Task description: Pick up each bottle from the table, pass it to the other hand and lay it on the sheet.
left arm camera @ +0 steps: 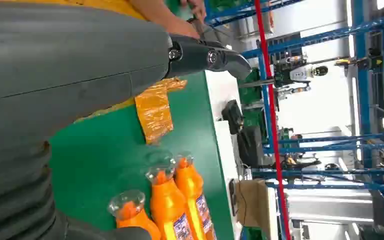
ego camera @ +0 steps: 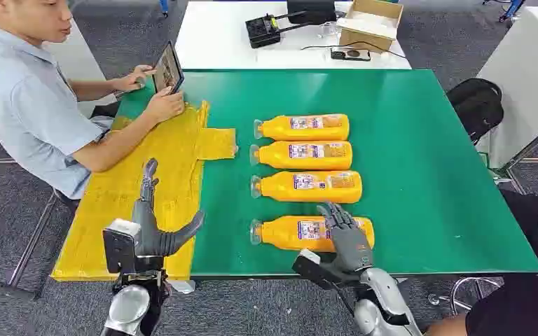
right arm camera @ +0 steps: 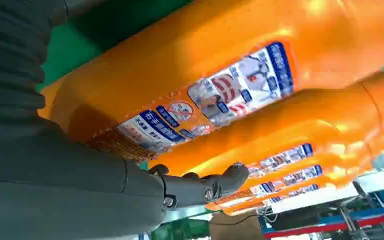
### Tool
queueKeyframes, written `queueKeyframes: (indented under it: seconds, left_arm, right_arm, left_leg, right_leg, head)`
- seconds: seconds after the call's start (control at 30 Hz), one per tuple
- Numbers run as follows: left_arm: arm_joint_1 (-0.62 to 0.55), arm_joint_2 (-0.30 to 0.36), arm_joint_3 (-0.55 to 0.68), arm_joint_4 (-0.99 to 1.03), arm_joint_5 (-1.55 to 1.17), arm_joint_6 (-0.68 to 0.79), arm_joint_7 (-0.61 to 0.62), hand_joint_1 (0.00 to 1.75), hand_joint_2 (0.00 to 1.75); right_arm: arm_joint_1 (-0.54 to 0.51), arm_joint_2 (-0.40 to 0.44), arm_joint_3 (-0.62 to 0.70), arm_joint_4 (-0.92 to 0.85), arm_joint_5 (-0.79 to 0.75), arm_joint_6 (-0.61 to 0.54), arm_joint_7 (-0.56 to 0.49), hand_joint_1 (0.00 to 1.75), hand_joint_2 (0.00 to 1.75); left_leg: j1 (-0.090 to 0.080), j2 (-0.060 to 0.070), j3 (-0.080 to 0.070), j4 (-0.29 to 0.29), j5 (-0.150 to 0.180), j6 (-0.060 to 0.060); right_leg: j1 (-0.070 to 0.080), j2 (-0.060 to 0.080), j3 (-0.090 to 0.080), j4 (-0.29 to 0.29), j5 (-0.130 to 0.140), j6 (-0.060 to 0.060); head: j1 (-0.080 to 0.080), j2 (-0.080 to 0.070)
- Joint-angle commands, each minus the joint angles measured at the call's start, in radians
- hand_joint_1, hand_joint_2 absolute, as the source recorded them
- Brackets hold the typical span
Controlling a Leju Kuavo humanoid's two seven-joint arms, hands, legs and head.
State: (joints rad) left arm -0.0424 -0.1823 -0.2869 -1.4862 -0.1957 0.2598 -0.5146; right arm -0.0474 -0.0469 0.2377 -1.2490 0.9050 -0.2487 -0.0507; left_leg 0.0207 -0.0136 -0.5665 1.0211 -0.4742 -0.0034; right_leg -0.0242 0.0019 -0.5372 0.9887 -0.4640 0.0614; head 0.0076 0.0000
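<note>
Green counter carries four orange bottles in a row, the yellow sheet at nine o'clock. Right hand rests spread over the nearest bottle, not yet gripping; the pickup seems underway, and closing comes next. Left hand waits open above the sheet.

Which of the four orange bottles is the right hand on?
The nearest bottle, last in the row at the table's front edge. The right hand lies over its base end; the other three bottles lie untouched beyond it.
</note>
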Motion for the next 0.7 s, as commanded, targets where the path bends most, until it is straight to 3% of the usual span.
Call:
queueKeyframes:
  seconds: [0.03,0.7]
  left_arm:
    - [-0.481,0.136,0.111,0.493,-0.171,-0.316,0.024,0.00,1.75]
    - [-0.427,0.103,0.131,0.365,-0.096,-0.227,0.006,0.00,1.75]
  right_arm:
    - [-0.178,0.138,0.535,-0.045,-0.636,-0.432,-0.647,0.00,0.00]
    - [-0.122,0.172,0.467,-0.153,-0.563,-0.449,-0.647,0.00,0.00]
  left_leg:
    - [0.000,0.000,0.000,0.000,0.000,0.001]
    - [0.000,0.001,0.001,-0.001,0.001,0.002]
  right_leg:
    - [0.001,-0.001,0.001,-0.001,0.000,-0.002]
    - [0.001,-0.001,0.002,-0.002,0.001,-0.003]
  head:
    - [0.000,0.000]
    - [0.000,0.000]
